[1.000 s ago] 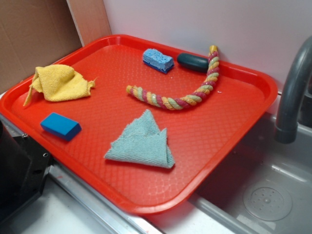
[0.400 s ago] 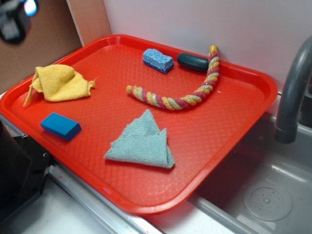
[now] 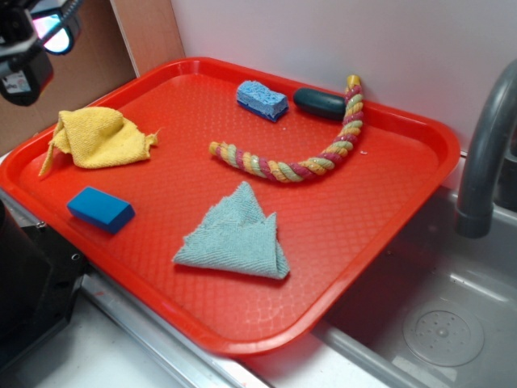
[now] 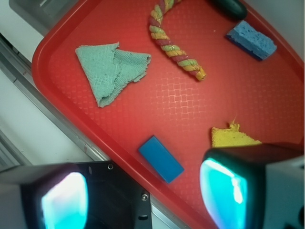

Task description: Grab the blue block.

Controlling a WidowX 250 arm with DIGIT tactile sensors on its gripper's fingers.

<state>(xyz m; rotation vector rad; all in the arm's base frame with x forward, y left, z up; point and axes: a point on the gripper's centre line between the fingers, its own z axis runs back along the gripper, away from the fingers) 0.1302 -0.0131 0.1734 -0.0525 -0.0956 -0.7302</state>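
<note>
Hovering our tool point(image 4: 143, 188) high with pads spread wide, empty, since the blue block point(image 4: 161, 159) lies flat on the red tray point(image 4: 267, 95) below.

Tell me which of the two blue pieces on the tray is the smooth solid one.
The blue block near the tray's front-left edge: flat faces, sharp edges. The blue sponge at the back, beside the dark oval object, is paler and porous.

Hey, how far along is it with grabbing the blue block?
Nothing is done so far: the blue block lies untouched on the red tray. The end effector is open and empty, high above the tray, with the block showing between its fingers in the wrist view. Descending, closing and lifting remain.
</note>
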